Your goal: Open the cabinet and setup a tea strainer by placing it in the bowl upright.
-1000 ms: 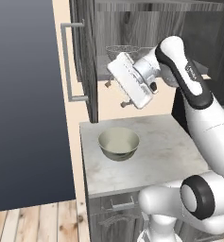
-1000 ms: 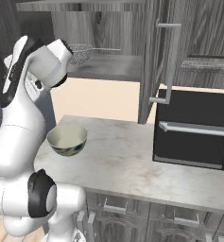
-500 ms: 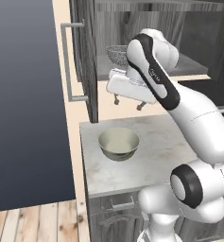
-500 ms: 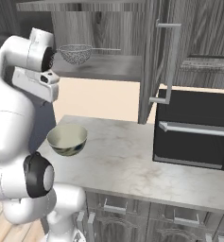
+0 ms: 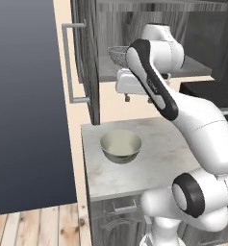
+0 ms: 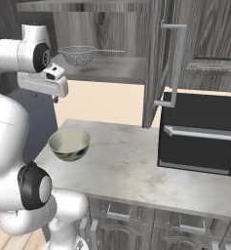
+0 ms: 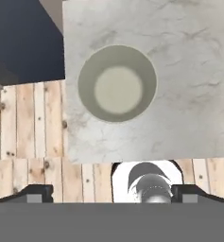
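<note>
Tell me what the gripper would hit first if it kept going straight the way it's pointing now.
Probably the bowl. The gripper points down at the counter, and the bowl lies slightly ahead of centre, so it might meet the bowl's near rim or the counter beside it instead.

Kitchen: cabinet (image 6: 195,44), marble counter (image 6: 136,166)

From the left base view the arm covers most of the strainer (image 5: 116,54), leaving just a patch of mesh on the shelf. The hand (image 5: 137,99) shows as two small dark tips under its white body, too small to tell their spacing. Picture edges cut off the cabinet (image 6: 195,44) and the black box (image 6: 201,132) on the worktop (image 6: 136,168).
</note>
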